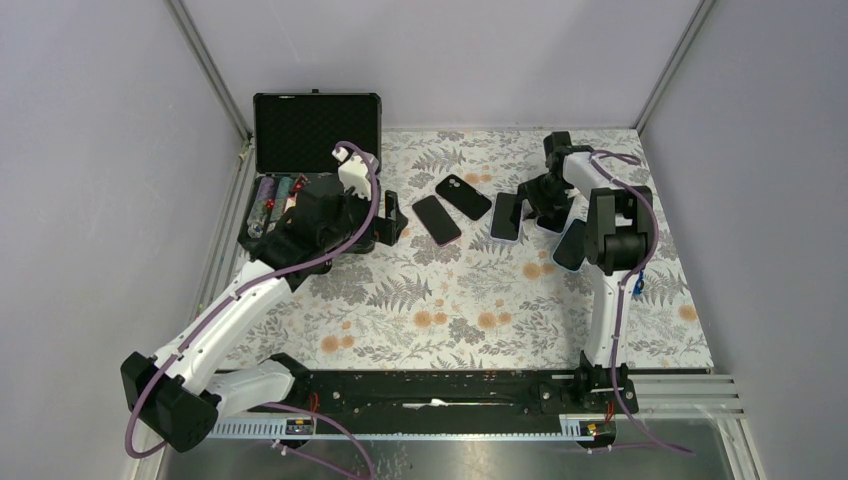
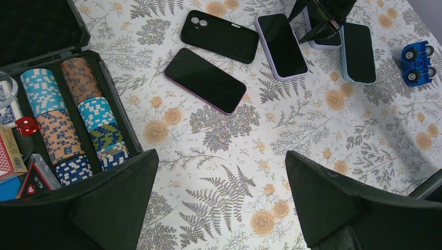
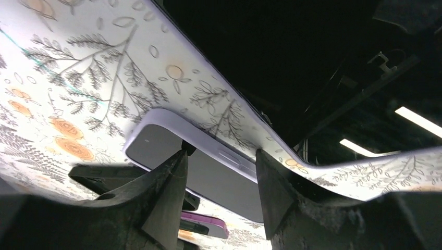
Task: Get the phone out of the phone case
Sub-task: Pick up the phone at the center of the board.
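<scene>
Lavender phone case (image 3: pixel 156 140) fills the gap between the right gripper (image 3: pixel 220 152)'s half-parted fingers, seen close up from its wrist; it lies well right of the chip box (image 1: pixel 316 120). Left gripper (image 2: pixel 221 156) gapes wide beside that box.

- We see a floral tablecloth (image 1: pixel 460 300) spread over the whole table.
- At the far left stands an open black case (image 1: pixel 316 120), its lid upright.
- Inside it we find rows of poker chips (image 2: pixel 57 125), with a red die (image 2: pixel 26 125) and a red card box (image 2: pixel 8 153) beside them.
- On the right, a blue toy car (image 2: pixel 418 62) lies on the cloth.
</scene>
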You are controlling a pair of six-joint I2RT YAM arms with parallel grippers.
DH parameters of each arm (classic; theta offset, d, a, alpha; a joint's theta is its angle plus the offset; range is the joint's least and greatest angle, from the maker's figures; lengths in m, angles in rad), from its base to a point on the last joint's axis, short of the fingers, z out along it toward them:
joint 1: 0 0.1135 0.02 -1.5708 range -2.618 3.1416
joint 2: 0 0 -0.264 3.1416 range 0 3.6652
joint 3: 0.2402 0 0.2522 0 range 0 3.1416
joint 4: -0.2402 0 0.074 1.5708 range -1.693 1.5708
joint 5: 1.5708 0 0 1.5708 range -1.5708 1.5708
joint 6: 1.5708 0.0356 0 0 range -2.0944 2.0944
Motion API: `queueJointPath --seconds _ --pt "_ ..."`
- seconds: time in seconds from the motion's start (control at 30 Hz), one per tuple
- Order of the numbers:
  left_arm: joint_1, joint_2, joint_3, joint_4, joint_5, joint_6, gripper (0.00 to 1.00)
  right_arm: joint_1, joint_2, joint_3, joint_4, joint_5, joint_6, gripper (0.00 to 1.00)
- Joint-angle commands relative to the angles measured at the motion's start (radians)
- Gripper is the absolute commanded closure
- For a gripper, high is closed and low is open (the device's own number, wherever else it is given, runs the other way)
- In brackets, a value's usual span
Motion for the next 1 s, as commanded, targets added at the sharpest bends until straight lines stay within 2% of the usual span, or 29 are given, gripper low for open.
queueJointPath --seconds 0.0,0.1,0.13,0.27,0.53,0.97 --pt "0.008 -0.019 0.014 0.052 -0.010 0.010 0.01 0.028 -0.078 -0.035 -0.056 0.062 -0.048 0.35" --pt "0.010 -0.016 0.018 0.053 -0.008 0.011 0.01 0.033 -0.088 0.036 -0.113 0.128 -0.187 0.04" --pt "0.010 -0.017 0.019 0.055 -0.006 0.011 0.01 0.035 -0.093 0.050 -0.124 0.134 -0.247 0.01" --pt "0.012 -0.019 0.019 0.067 0.000 0.009 0.01 0.053 -0.120 0.030 -0.103 0.087 -0.377 0.00" --pt "0.015 -0.025 0.004 0.085 0.019 -0.011 0.01 0.161 -0.118 -0.020 -0.095 0.062 -0.455 0.00" --pt "0.020 -0.084 -0.040 0.083 -0.002 -0.021 0.01 0.254 -0.036 0.035 -0.249 0.269 -0.513 0.00"
